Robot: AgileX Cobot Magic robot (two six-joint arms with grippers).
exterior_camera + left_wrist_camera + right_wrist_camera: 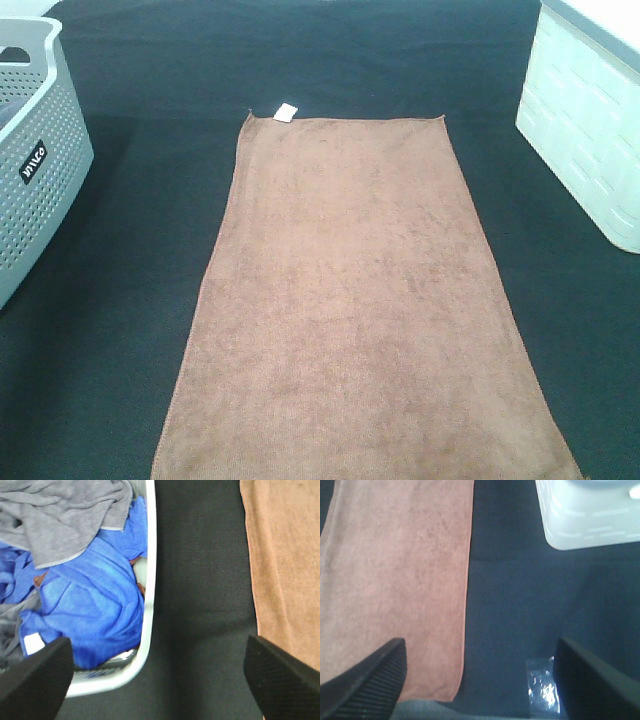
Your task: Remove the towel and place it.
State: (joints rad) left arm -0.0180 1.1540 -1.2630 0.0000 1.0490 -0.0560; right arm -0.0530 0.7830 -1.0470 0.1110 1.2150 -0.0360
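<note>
Work surface: a dark table covering (120, 300) fills the overhead view.

Towel (350, 310): brown, rectangular, spread flat and lengthwise down the centre of the surface, running from the middle toward 6 o'clock, where it passes out of the picture. Hem stitched along the edges. Nothing rests on it and neither gripper touches it.

White bin (590, 120): stands at 2 o'clock from the towel, apart from it, with a moulded block pattern on its wall.

Grey perforated basket (35, 160): stands at 9 to 10 o'clock, apart from the towel, with a dark label on its side. The left wrist view shows it holding blue cloth (95, 610) with grey cloth (60, 515) lying over part of it.

Left gripper (157, 680): released, fingers spread wide with nothing between them, above bare surface between the basket rim and the towel's long edge.

Right gripper (480, 680): released, fingers spread wide with nothing between them, above bare surface just beside the towel's other long edge.

Clear wrapper scrap (542, 682): small, shiny, on the surface near the right gripper.

White tag (285, 111): at the towel's 11 o'clock corner.
</note>
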